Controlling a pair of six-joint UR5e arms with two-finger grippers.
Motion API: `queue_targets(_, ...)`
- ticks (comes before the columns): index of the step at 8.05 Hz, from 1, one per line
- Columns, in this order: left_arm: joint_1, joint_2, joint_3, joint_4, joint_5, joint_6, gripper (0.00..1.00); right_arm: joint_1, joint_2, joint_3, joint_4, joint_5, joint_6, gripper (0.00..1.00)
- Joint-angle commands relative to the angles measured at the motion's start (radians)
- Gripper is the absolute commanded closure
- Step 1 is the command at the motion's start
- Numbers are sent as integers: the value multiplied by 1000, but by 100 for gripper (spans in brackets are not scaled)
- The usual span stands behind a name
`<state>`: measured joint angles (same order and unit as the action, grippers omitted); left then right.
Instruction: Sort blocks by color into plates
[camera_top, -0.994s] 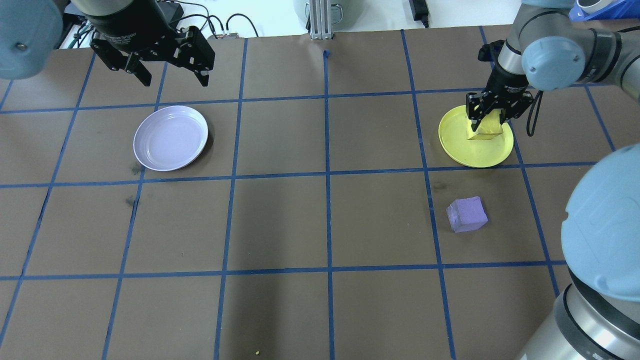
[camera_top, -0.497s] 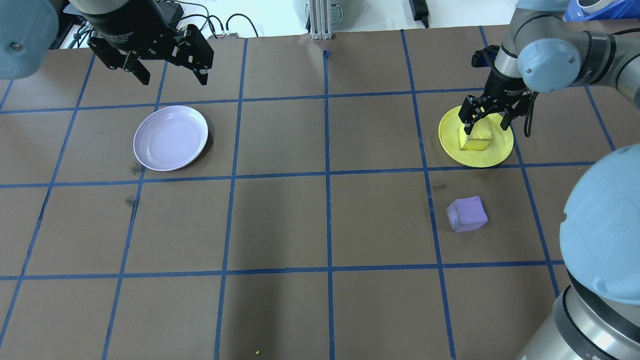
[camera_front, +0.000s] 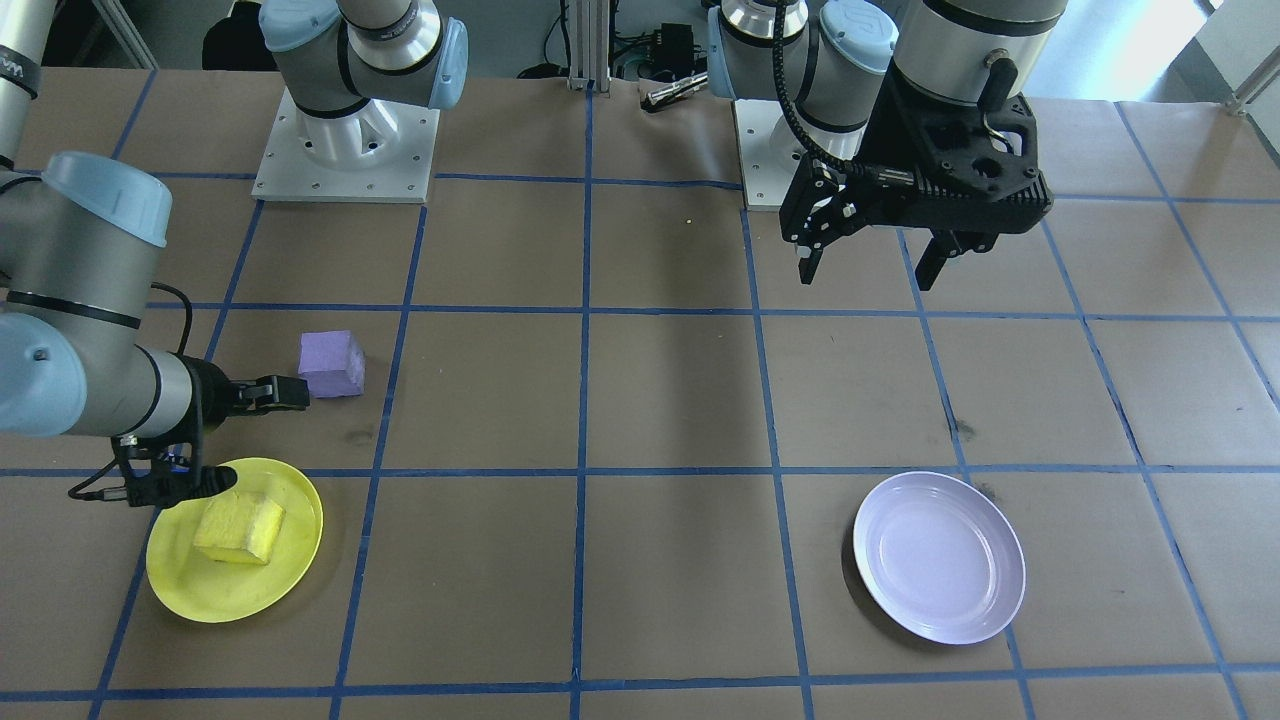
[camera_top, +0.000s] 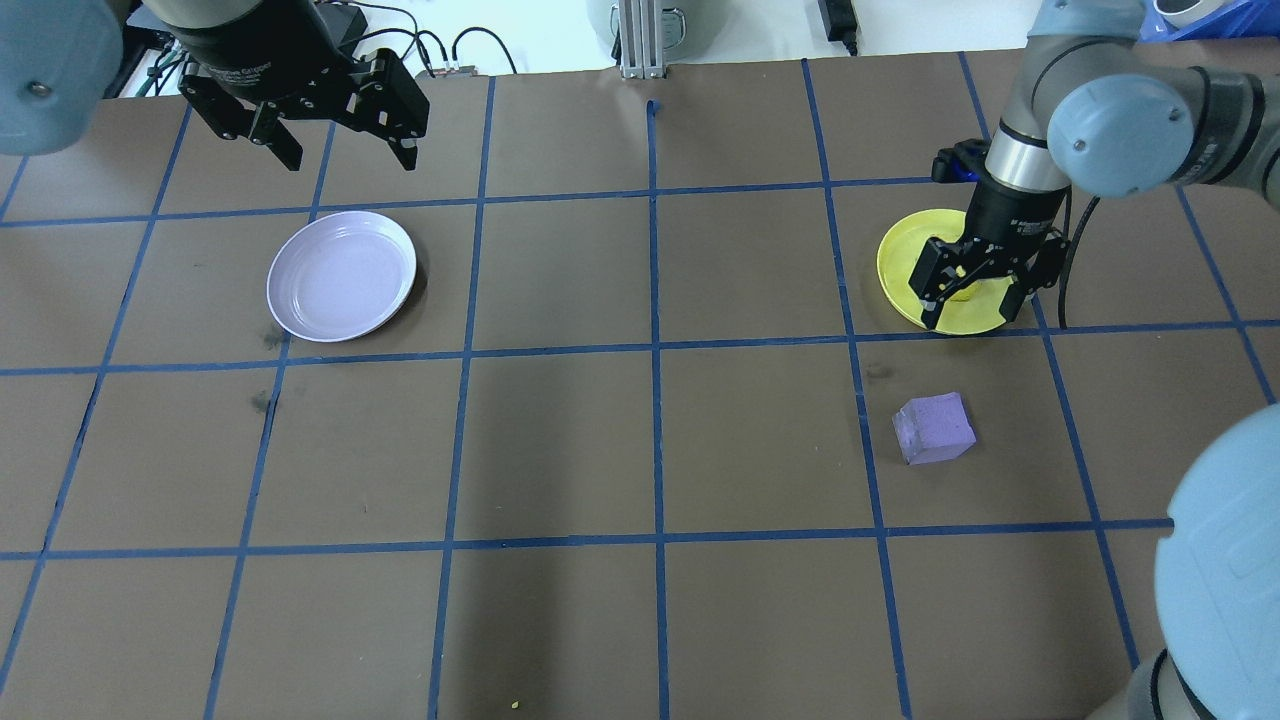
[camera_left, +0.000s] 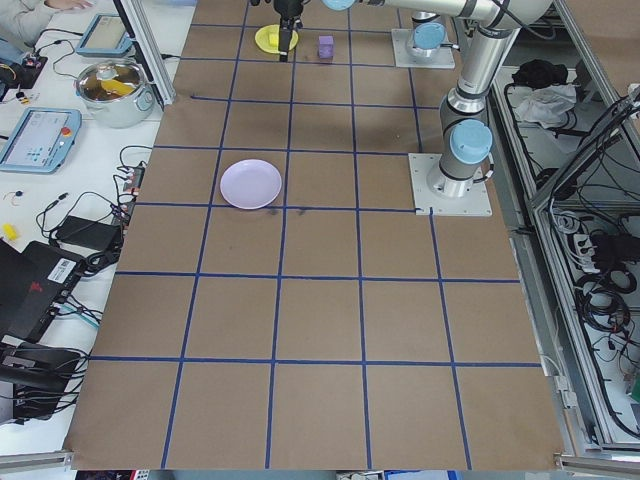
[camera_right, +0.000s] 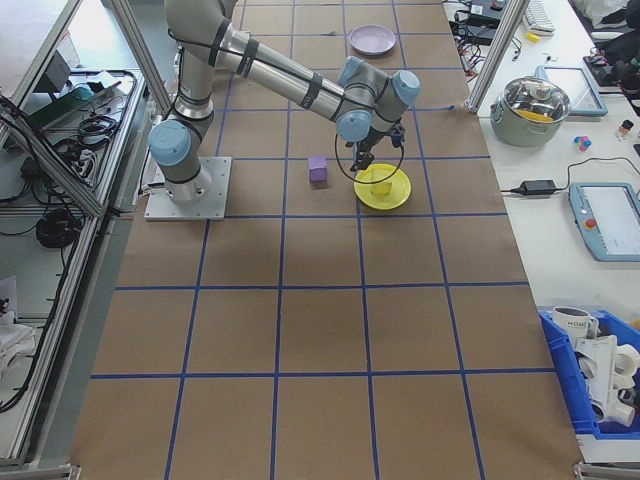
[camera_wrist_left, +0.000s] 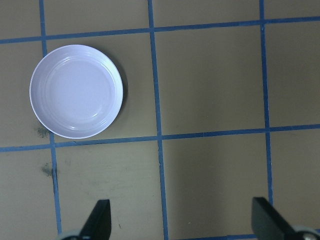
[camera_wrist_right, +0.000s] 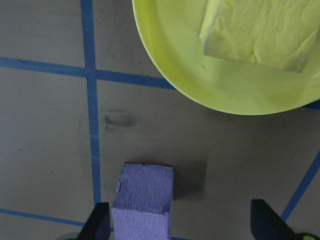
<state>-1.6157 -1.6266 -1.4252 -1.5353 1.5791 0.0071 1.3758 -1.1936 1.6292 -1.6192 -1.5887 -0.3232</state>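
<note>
My right gripper hangs with its jaws spread and empty over the near rim of the yellow plate, where the yellow foam cube rests. The purple foam cube sits on the table's right side, just nearer me. If I descend off-centre, a finger could knock it away. The left gripper waits, jaws apart, beyond the lavender plate.

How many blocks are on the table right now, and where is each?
2. The yellow block lies in the yellow plate. The purple block sits on the bare table nearer the robot, beside that plate. None seems hidden.
</note>
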Motion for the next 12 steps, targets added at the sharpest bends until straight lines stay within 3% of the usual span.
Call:
queue_targets(1, -1, -15, 2, 1, -1, -2, 0, 11, -18, 115, 19, 6, -5, 0)
queue_targets(8, -1, 10, 2, 0, -2, 1, 0, 12, 20, 208, 4, 7, 7, 0)
queue_targets(9, 0, 10, 3, 0, -2, -1, 0, 11, 17, 209, -29, 12, 10, 41)
queue_targets(10, -1, 14, -1, 0, 2, 2, 0, 11, 17, 210, -28, 13, 59, 99)
queue_targets(12, -1, 11, -1, 0, -1, 1, 0, 9, -3, 190, -68, 45, 107, 100)
